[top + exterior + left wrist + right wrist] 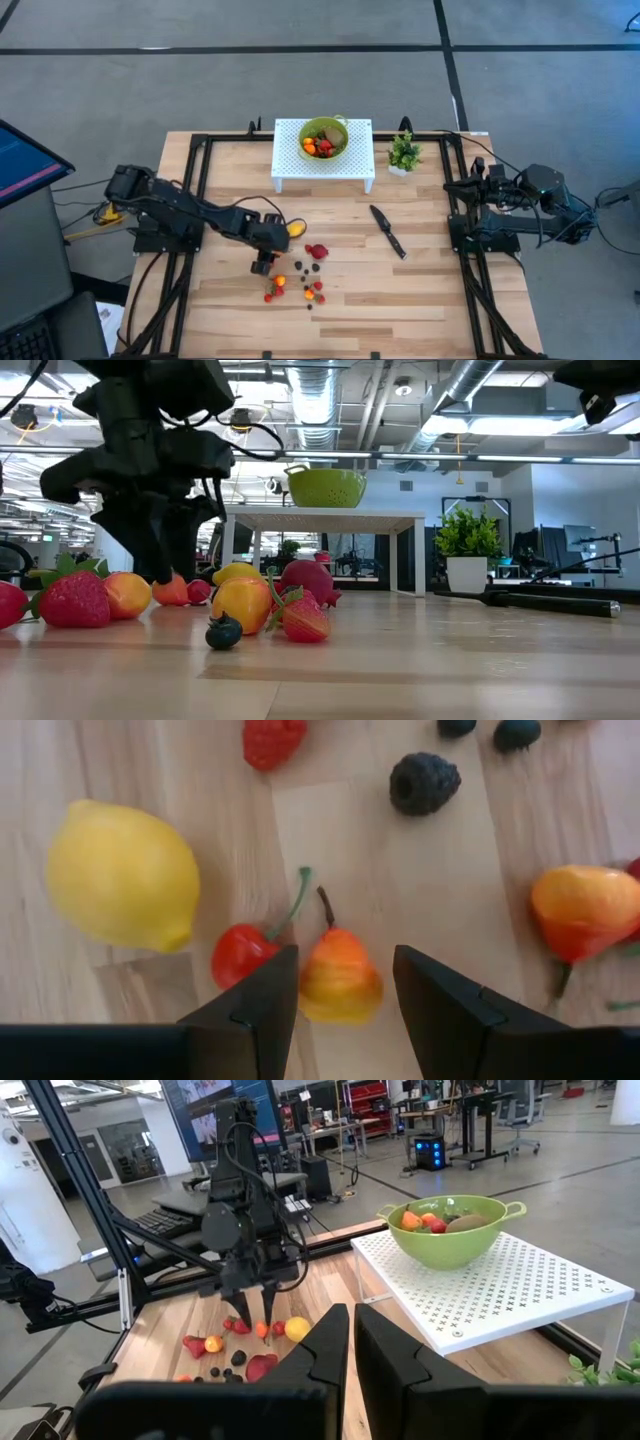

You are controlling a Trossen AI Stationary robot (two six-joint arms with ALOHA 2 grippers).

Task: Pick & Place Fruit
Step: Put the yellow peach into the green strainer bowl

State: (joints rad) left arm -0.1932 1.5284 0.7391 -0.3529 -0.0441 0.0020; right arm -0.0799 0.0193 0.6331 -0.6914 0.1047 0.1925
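Note:
Small toy fruits lie scattered on the wooden table [420,290]: a yellow lemon [122,875], a red cherry [240,955], a dark berry [424,782], strawberries [75,600] and more. My left gripper [345,1005] is open and points down. Its fingers stand on either side of a small orange pear-shaped fruit [338,982] that rests on the table. The low view shows this gripper [165,565] down among the fruits. A green bowl [323,137] with several fruits in it sits on a white perforated stand [360,165]. My right gripper [352,1355] is shut and waits at the table's right edge.
A black knife [388,231] lies right of the fruit pile. A small green potted plant [403,153] stands beside the white stand near the far edge. Black frame rails [195,170] run along both sides. Bare wood lies toward the near edge.

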